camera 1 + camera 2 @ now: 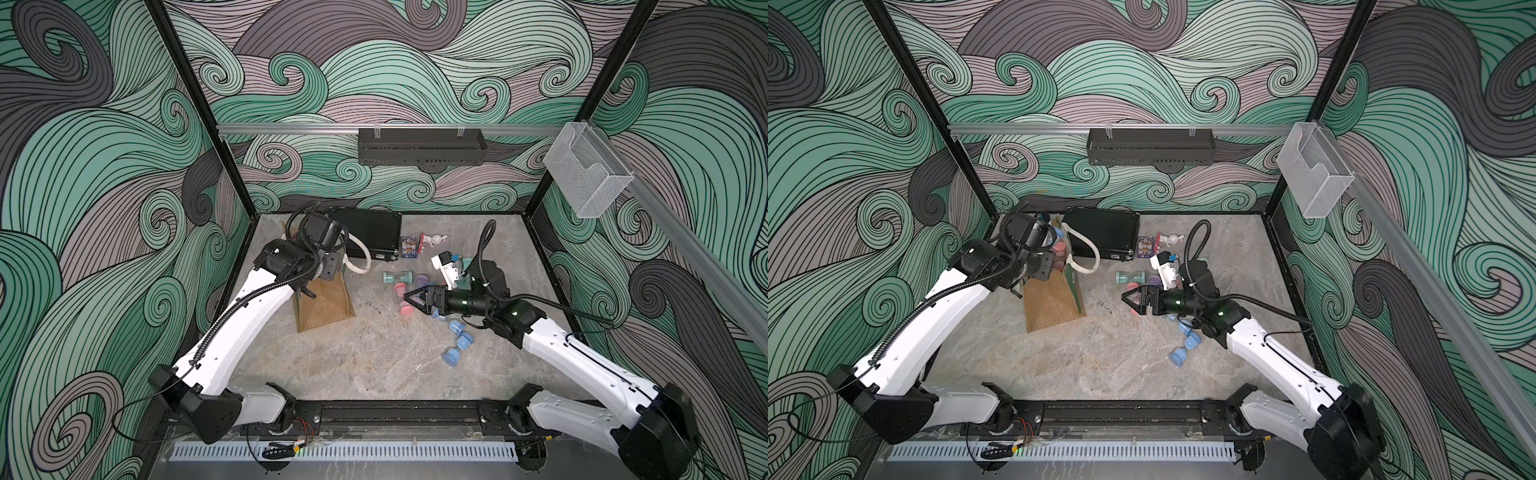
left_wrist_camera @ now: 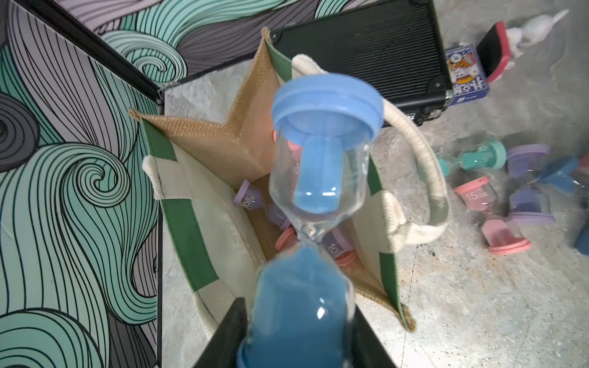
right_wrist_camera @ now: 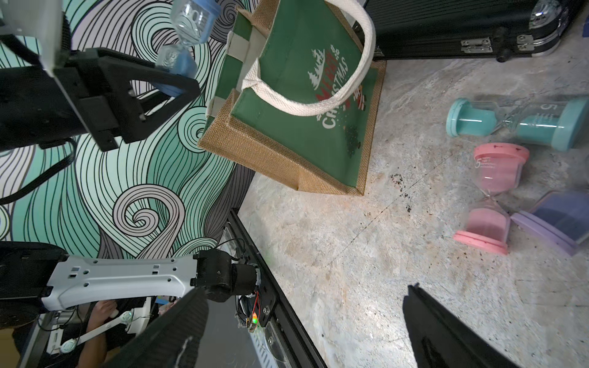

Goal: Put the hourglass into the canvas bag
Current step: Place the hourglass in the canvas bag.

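My left gripper (image 2: 296, 334) is shut on a blue hourglass (image 2: 318, 191), gripping its lower, sand-filled bulb. The hourglass hangs over the open mouth of the canvas bag (image 2: 191, 235). The bag is tan burlap with green panels and cream handles, and it stands at the back left in both top views (image 1: 328, 307) (image 1: 1054, 303). Purple (image 2: 251, 199) and pink (image 2: 287, 237) hourglasses lie inside it. The right wrist view shows the bag (image 3: 302, 105) with the held hourglass (image 3: 188, 35) raised beside it. My right gripper (image 1: 409, 301) (image 3: 306, 288) is open and empty, high over the table to the bag's right.
Loose hourglasses lie right of the bag: teal (image 1: 397, 276), pink (image 3: 490, 197), purple (image 3: 561, 220), blue (image 1: 457, 345). A flat black case (image 1: 365, 232) lies behind the bag. A card box (image 1: 408, 247) and a white rabbit figure (image 1: 436, 240) sit next to the case.
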